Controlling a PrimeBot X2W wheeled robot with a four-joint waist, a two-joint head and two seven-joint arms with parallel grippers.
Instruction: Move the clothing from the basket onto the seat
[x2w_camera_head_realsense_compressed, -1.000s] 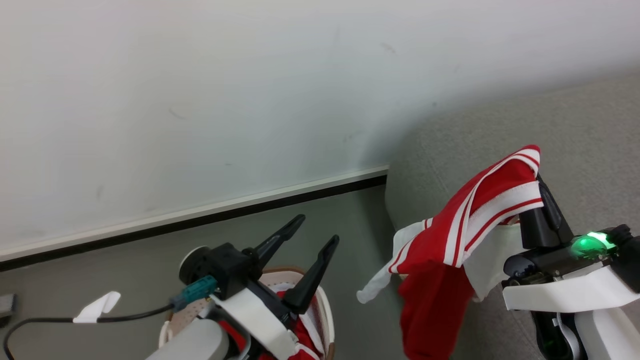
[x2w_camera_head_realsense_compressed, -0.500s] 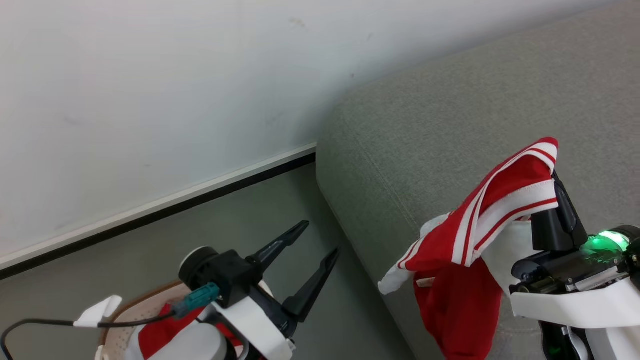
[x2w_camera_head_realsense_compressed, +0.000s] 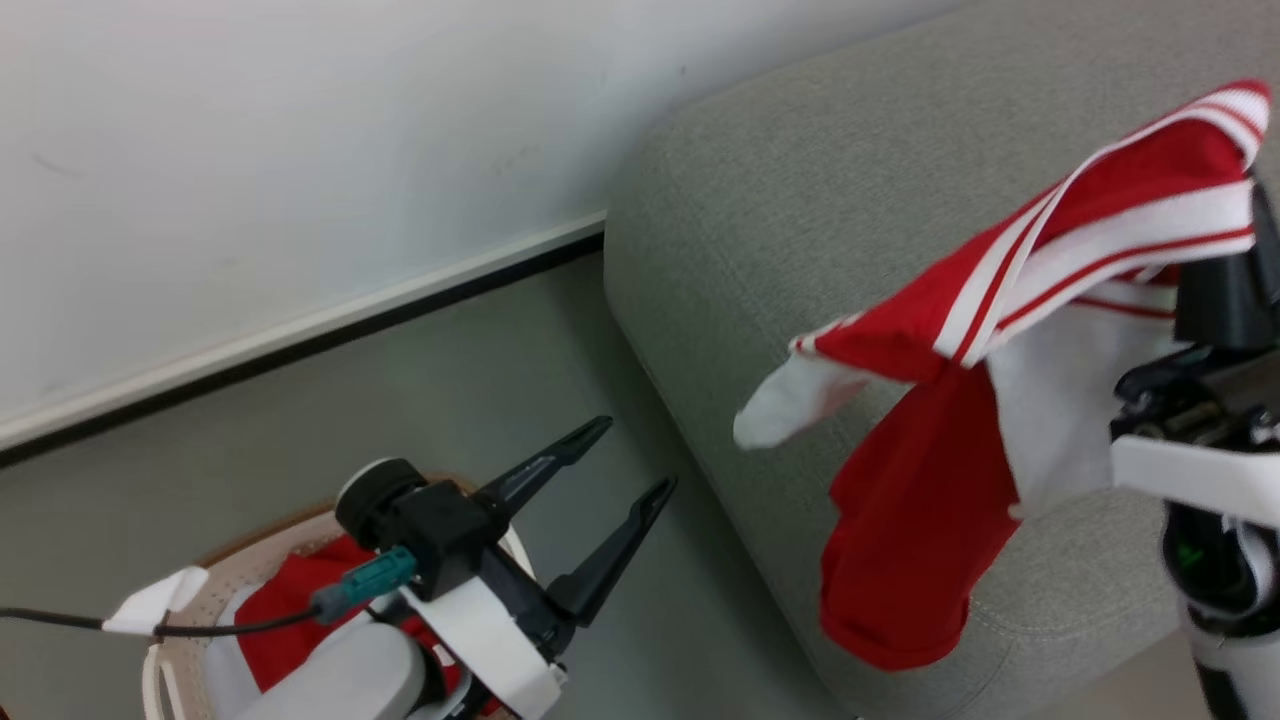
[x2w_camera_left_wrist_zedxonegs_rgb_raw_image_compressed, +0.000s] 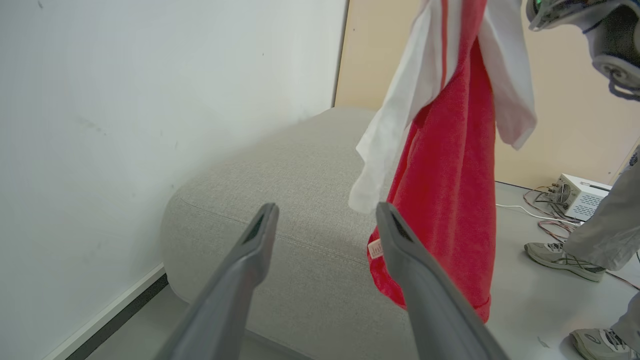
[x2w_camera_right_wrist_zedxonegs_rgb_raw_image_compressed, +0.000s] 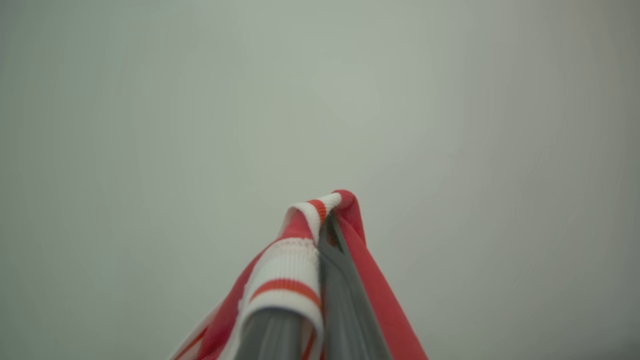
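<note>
One red garment (x2w_camera_head_realsense_compressed: 930, 500) with white panels and striped trim hangs at the right of the head view. The right gripper (x2w_camera_right_wrist_zedxonegs_rgb_raw_image_compressed: 330, 235) pinches its ribbed band, fingers clamped together on the cloth. It dangles over the rounded front corner of the grey seat (x2w_camera_head_realsense_compressed: 800, 200); whether its hem touches the upholstery I cannot tell. More red clothing (x2w_camera_head_realsense_compressed: 290, 620) lies in the basket (x2w_camera_head_realsense_compressed: 190, 640) at the lower left, partly behind the left arm. Over the basket's right side, the left gripper (x2w_camera_head_realsense_compressed: 637, 455) has its fingers spread wide, grasping nothing. A white wall (x2w_camera_head_realsense_compressed: 250, 150) fills the upper left above the grey floor (x2w_camera_head_realsense_compressed: 450, 370). At the right edge of the left wrist view, a person's shoe (x2w_camera_left_wrist_zedxonegs_rgb_raw_image_compressed: 560, 255) stands near a white box (x2w_camera_left_wrist_zedxonegs_rgb_raw_image_compressed: 580, 195).
</note>
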